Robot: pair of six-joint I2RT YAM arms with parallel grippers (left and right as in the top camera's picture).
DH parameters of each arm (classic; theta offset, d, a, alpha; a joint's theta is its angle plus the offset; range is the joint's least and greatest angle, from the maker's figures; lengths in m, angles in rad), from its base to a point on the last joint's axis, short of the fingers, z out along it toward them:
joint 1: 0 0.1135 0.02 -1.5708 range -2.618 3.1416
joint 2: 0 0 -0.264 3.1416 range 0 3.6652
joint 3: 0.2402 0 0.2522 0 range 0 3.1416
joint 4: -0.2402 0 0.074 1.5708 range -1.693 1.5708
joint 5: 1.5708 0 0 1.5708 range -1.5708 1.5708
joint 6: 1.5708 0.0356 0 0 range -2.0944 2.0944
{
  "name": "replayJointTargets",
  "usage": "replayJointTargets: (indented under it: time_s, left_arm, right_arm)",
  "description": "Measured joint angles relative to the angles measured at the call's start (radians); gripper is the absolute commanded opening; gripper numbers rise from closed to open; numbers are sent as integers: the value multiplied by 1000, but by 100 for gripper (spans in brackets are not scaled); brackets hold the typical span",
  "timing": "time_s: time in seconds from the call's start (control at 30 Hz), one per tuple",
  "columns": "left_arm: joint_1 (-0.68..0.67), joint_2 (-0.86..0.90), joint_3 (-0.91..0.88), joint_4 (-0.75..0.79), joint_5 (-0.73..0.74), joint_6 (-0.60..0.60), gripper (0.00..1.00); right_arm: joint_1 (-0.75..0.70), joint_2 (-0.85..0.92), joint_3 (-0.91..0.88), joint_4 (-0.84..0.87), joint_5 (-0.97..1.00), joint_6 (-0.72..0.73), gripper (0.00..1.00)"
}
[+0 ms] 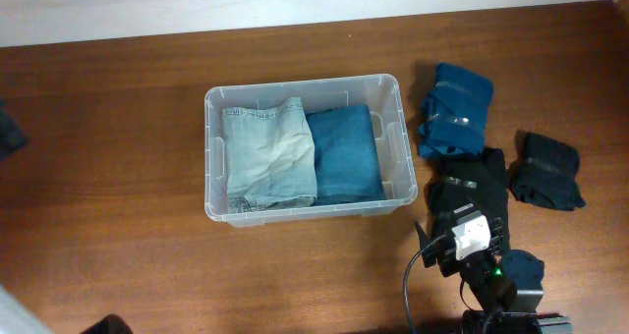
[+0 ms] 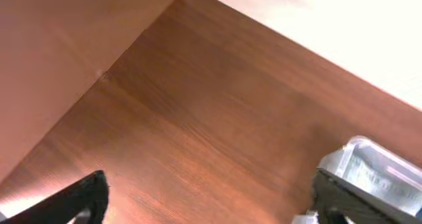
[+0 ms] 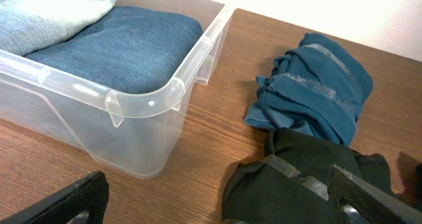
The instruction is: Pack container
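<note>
Seen from overhead, the clear rectangular plastic container [image 1: 401, 138] sits near the middle of the brown wooden table [image 1: 118, 206], its long side running left to right. Two folded pieces lie side by side in it, touching along their inner edges. A pale, washed light-blue denim garment [image 1: 267, 155] is on the left and a darker mid-blue denim garment [image 1: 344, 155] on the right. Three more folded pieces lie on the tabletop to the right of the container. A teal-blue folded garment [image 1: 457, 108] lies by the far right corner, with a near-black folded garment [image 1: 474, 177] touching its near side. A dark navy folded garment [image 1: 548, 170] lies further right, apart from both. The right arm [image 1: 482, 260] covers the near edge of the near-black piece, and its fingers can be seen spread open here.

In the left wrist view, the left gripper [image 2: 211, 204] has its black fingers spread wide at the two lower corners, with only bare wood between them. A corner of the container [image 2: 372, 168] shows just behind the right-hand finger.

In the right wrist view, the right gripper [image 3: 217, 204] is likewise spread wide and holds nothing. The container [image 3: 171, 95] fills the left, with the mid-blue garment [image 3: 119, 46] and the pale denim [image 3: 46, 13] inside. The near-black garment [image 3: 297, 178] lies by the right-hand finger, and the teal-blue one [image 3: 323, 85] lies beyond it.
</note>
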Motion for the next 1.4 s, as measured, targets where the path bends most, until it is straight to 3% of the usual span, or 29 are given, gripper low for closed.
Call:
replayJointTargets:
  time_s: [0.23,0.53,0.7,0.97,1.2,1.4]
  left_arm:
    - [89,-5,0,-2,83,-4,100]
    - [89,-3,0,-2,105,-4,100]
    - [89,-3,0,-3,106,-4,100]
    - [89,-3,0,-2,112,-4,100]
    - [89,-2,0,-3,115,-4,100]
    - [89,0,0,-3,119,-4,100]
  right_arm:
    - [0,0,-5,147,-88,53,98]
    - [0,0,-5,125,-238,435,98]
    - [0,2,-4,13,-256,552,98]
    - [0,17,52,159,-247,711,98]
    - [0,297,413,8,-92,691,98]
    - [0,800,876,-277,89,588,98]
